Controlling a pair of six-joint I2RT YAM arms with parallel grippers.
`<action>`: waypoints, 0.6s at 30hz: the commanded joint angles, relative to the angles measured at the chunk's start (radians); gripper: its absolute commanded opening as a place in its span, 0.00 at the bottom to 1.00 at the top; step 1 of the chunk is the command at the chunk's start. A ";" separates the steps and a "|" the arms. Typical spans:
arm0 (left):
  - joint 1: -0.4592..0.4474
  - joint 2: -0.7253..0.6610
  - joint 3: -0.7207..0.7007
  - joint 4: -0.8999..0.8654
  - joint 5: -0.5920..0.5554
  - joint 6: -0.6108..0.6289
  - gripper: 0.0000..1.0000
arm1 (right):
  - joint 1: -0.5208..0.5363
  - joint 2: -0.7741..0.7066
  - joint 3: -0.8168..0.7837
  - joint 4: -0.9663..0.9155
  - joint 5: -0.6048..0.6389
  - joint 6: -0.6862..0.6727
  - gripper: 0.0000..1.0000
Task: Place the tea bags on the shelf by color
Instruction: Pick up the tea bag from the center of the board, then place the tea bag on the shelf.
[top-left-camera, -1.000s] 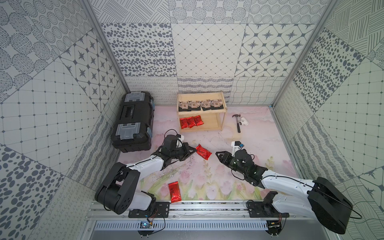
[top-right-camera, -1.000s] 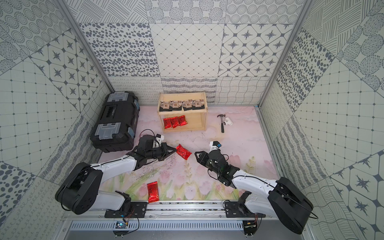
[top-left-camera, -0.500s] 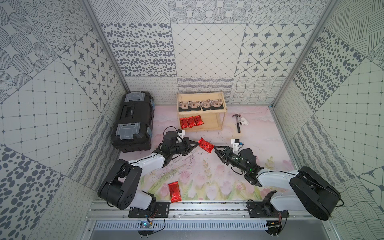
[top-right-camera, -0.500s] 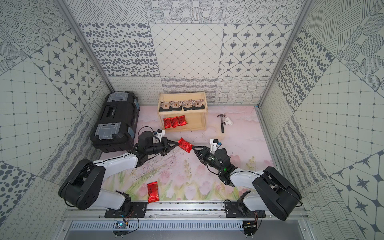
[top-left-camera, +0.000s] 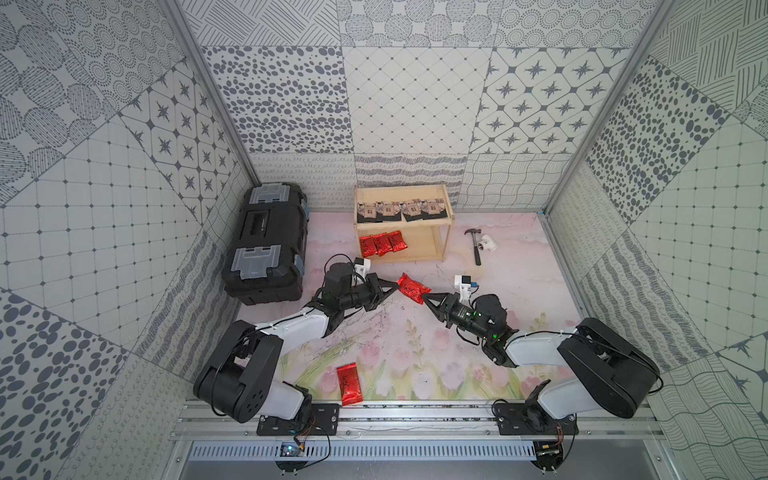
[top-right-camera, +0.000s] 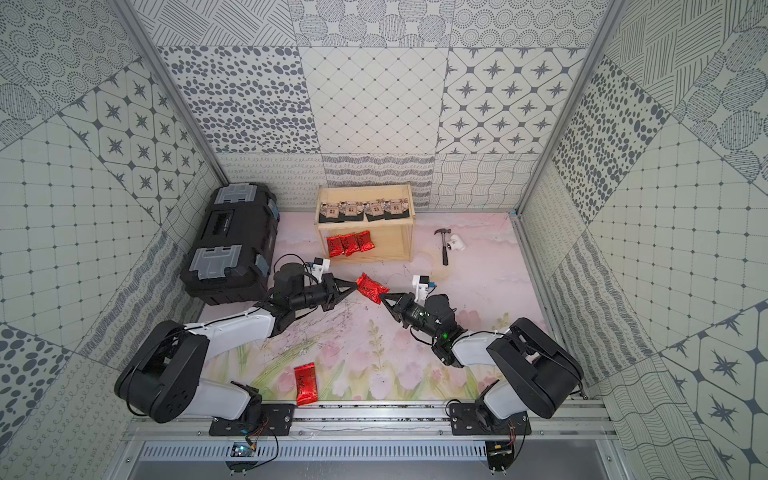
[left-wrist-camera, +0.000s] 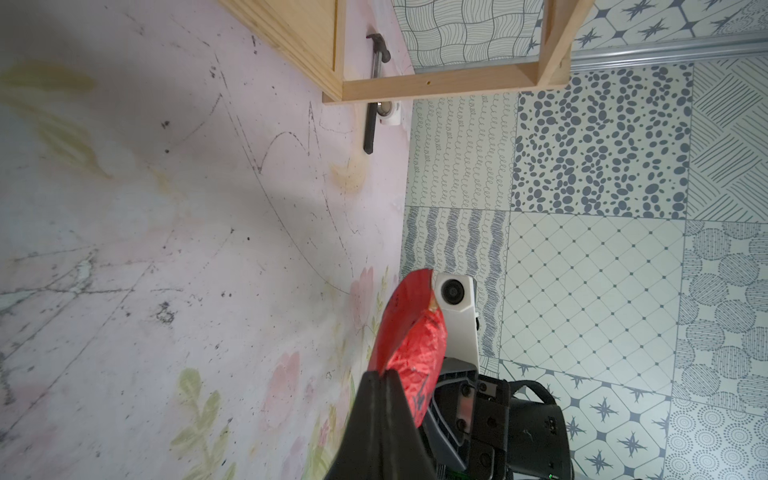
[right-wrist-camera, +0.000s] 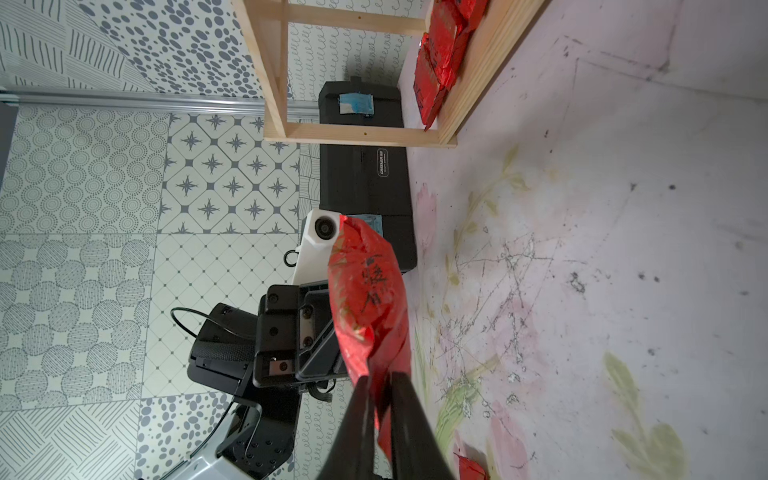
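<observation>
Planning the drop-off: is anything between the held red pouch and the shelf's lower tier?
Nothing visible. Only bare mat lies between the red pouch and the shelf; three red pouches fill the lower tier's left end, the hammer lies aside.

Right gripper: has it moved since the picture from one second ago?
Yes: the right gripper has moved toward the shelf, and it is now shut on the red tea bag.
</observation>
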 joint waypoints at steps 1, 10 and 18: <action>0.001 -0.015 0.001 0.050 0.023 0.005 0.00 | -0.004 0.000 0.007 0.065 -0.007 -0.008 0.03; 0.006 -0.056 0.101 -0.262 0.018 0.226 0.63 | 0.010 0.002 0.067 -0.121 0.121 -0.103 0.00; 0.026 -0.194 0.232 -0.778 -0.142 0.448 0.99 | 0.043 0.174 0.210 -0.059 0.548 -0.149 0.00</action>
